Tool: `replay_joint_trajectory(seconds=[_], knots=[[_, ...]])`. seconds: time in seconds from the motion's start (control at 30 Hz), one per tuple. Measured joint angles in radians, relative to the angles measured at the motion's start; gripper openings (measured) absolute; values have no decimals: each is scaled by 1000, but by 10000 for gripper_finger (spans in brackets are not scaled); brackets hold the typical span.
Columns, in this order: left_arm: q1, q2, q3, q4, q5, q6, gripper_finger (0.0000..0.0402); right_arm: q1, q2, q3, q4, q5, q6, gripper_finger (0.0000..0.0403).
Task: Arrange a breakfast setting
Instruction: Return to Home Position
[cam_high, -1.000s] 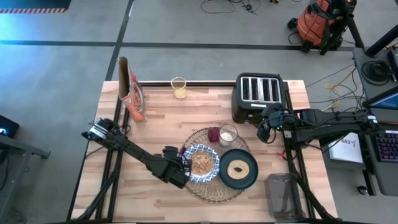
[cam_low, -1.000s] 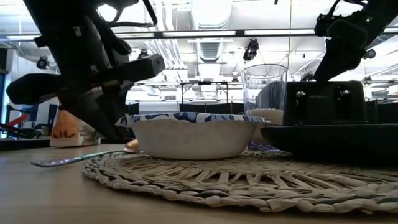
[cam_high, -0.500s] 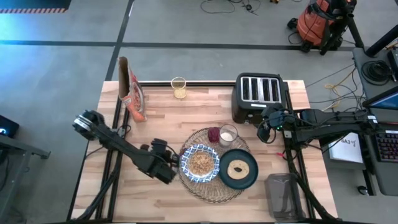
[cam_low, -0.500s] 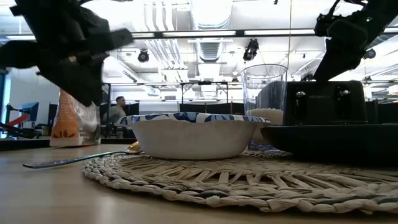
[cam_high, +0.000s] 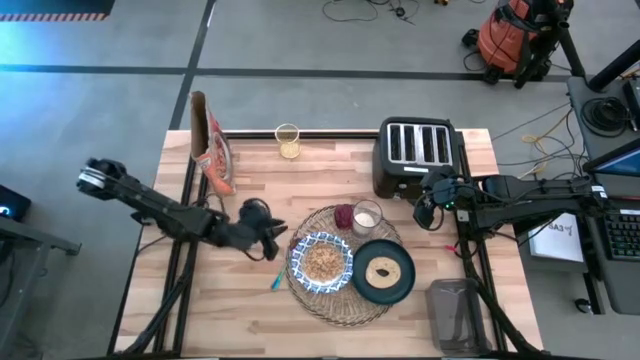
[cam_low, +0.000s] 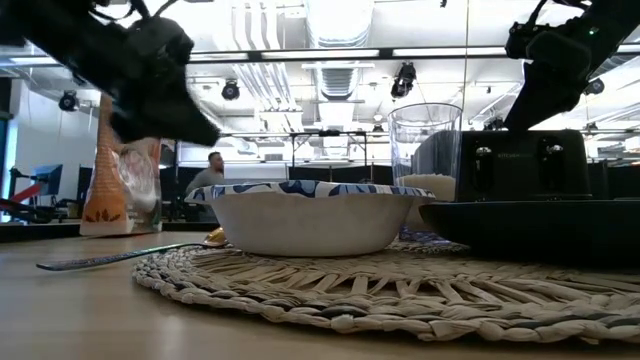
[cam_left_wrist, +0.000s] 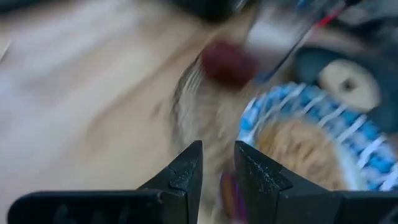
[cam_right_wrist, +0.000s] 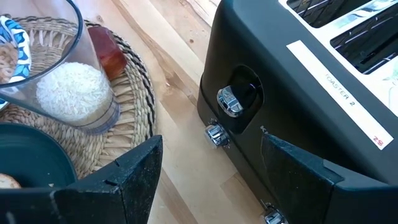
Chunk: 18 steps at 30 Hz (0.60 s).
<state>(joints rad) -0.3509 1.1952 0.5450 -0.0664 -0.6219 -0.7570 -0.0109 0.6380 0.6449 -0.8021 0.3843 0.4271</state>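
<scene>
The woven straw placemat (cam_high: 345, 300) lies at the table's near middle. On it sit the blue-and-white bowl (cam_high: 322, 262) with cereal, the dark teal plate (cam_high: 400, 285) with a bagel, a clear glass (cam_high: 367, 216) with white contents and a small red thing (cam_high: 344, 216). A spoon (cam_high: 277, 283) lies on the table left of the mat, and its tip (cam_low: 212, 238) is at the mat's edge. My left gripper (cam_high: 268, 232) hangs above the table left of the bowl, slightly open and empty; its fingers show in the left wrist view (cam_left_wrist: 217, 177). My right gripper (cam_right_wrist: 211, 180) waits open beside the toaster.
The black toaster (cam_high: 415, 155) stands at the back right, close to my right gripper (cam_high: 430, 208). A cereal bag (cam_high: 212, 150) and a second glass (cam_high: 288, 140) stand along the far edge. A grey container (cam_high: 455, 312) is at the near right corner. Bare wood lies at the near left.
My left gripper has drawn back from the bowl's left rim toward the table's left and then its far side, rising clear of the table. The spoon now shows uncovered on the table left of the mat. The bowl, the plate and the glass have stayed put.
</scene>
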Motion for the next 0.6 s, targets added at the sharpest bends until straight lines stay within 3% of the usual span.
replay_joint_trajectory(seconds=[0.1, 0.23, 0.37, 0.6], knots=[[55, -18, -98, 330, 59, 249, 76, 0, 0, 0, 0, 0, 0, 260], [149, -2, -188, 612, 254, 453, 76, 0, 0, 0, 0, 0, 0, 260], [255, 35, -231, 720, 378, 489, 68, 0, 0, 0, 0, 0, 0, 260], [397, 94, -242, 739, 600, 611, 46, 0, 0, 0, 0, 0, 0, 260]])
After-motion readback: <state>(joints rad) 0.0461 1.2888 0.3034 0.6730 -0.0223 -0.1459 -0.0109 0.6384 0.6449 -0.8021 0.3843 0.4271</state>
